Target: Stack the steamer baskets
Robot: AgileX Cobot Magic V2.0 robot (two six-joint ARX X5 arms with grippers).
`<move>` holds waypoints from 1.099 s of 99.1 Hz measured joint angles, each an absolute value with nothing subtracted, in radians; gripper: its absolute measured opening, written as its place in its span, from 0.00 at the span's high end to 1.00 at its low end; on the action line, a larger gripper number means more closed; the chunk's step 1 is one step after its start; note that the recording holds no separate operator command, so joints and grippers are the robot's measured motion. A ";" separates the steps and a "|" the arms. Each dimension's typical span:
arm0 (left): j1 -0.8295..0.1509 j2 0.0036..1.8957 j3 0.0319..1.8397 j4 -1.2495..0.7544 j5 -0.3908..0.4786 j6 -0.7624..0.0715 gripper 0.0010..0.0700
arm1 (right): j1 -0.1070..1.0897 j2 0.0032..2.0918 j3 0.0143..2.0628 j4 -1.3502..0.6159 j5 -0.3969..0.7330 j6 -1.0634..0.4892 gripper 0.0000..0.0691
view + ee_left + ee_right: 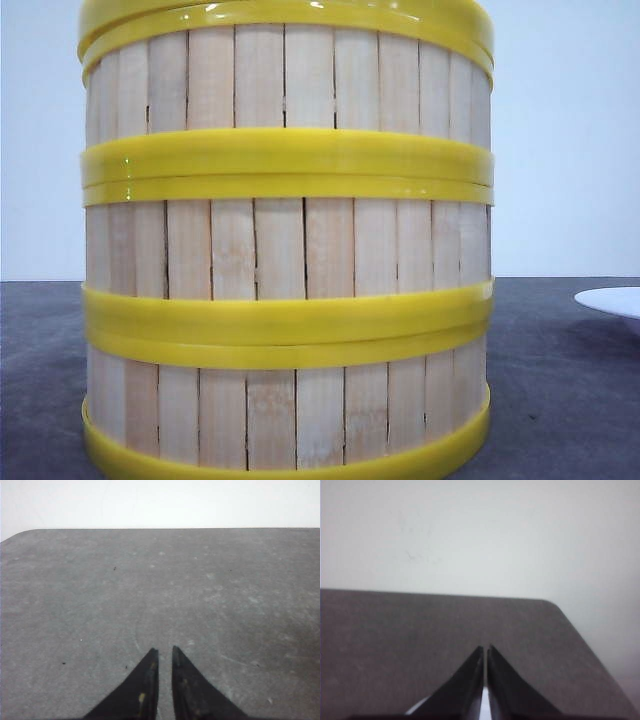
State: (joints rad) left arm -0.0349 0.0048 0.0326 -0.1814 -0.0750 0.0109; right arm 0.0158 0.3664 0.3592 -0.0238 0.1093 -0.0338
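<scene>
Nearest to the front camera we see the steamer baskets (pixel 288 240), and they fill almost the whole view. Three tiers of pale bamboo slats stand one on another, divided by glossy yellow bands, so we judge that three baskets are already stacked in one straight column. The bands lie level and the walls line up well, which is why the column can stand alone with no tool touching it. The top rim is cut by the picture edge, so we cannot tell if something more sits above. The stack rests on the dark grey desk (pixel 560 400), very close to the camera and a little left of the middle.

To the right and farther back, a flat white plate (pixel 612 299) shows only its edge at the border of the view. It stands well apart from the stack and seems to have no part in the stacking.

Neither arm appears in the front view. In the left wrist view the left tool (pixel 164 652) hangs over bare desk with a thin gap between its dark fingers, nearly closed, and it holds nothing. In the right wrist view the right tool (pixel 485 649) has its fingers almost together and is empty too; something white shows just below the fingers, perhaps the plate, but we cannot be sure. We judge that both tools are kept away so that they do not push the finished column.
</scene>
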 joint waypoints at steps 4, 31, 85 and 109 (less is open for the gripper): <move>-0.035 0.005 0.033 -0.181 -0.075 0.011 0.98 | 0.010 0.331 0.306 -0.009 0.108 -0.028 0.99; -0.035 0.005 0.033 -0.181 -0.075 0.011 0.98 | -0.015 0.160 0.094 0.001 0.105 0.015 0.99; -0.035 0.005 0.033 -0.181 -0.075 0.011 0.98 | -0.022 0.004 0.015 -0.107 0.078 0.014 0.99; -0.035 0.005 0.033 -0.181 -0.075 0.011 0.98 | -0.022 0.004 0.015 -0.166 0.071 0.014 0.99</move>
